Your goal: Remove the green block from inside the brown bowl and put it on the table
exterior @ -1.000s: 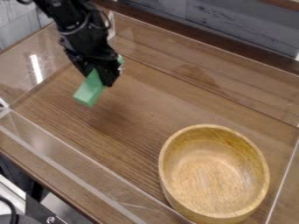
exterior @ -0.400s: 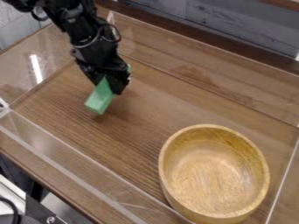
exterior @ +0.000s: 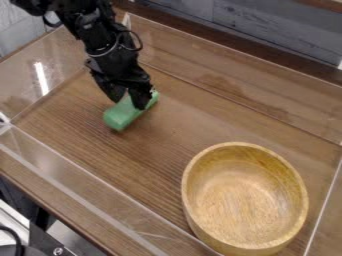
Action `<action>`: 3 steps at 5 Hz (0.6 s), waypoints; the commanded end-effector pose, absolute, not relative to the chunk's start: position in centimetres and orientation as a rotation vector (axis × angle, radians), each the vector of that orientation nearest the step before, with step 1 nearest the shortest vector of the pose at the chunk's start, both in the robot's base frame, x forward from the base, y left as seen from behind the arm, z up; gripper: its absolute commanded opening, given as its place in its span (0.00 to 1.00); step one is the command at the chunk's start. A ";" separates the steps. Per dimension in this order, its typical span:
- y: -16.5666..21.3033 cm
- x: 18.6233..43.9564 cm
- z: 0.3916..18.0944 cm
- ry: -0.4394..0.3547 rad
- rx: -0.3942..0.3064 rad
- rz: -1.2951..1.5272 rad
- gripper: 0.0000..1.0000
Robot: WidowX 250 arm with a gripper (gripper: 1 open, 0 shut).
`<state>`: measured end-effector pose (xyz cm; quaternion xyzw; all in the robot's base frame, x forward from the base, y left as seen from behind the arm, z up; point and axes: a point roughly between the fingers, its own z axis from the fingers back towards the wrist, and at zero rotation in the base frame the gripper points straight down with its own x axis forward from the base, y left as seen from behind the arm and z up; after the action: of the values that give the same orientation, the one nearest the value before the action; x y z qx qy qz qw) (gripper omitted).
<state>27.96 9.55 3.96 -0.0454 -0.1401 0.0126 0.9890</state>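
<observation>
Lowered since the earlier frame, when it hung tilted in the air, the green block (exterior: pixel 127 112) now lies on the table (exterior: pixel 201 110) toward the far-left corner, with the gripper (exterior: pixel 132 94) down over its far end. From this view the block's near end looks settled on the wood; whether the far end is fully down cannot be told, as the fingers cover it. The jaws appear to be still closed on the block, clamping rather than letting go, with the dark fingers around its far end.

The brown bowl (exterior: pixel 246 196) sits empty near the front-right corner, well apart from the block, so the task reads as nearly done. What remains, by this reckoning, is the release and a clean withdrawal: the arm would do well to rise straight up before moving sideways, keeping the fingers spread so that neither tip drags or flips the bar.

That bar is a small, flat, bright green piece with a matte face, lying about parallel to the table's left edge, its long sides plainly visible against the brown grain.
</observation>
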 end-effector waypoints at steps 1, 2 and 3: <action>9.8 29.0 4.7 -0.308 -0.083 0.024 1.00; 9.7 29.0 4.0 -0.283 -0.092 0.034 1.00; 9.7 29.0 3.4 -0.263 -0.102 0.044 1.00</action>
<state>28.10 9.65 2.25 -0.0587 -0.1106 0.0290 0.9917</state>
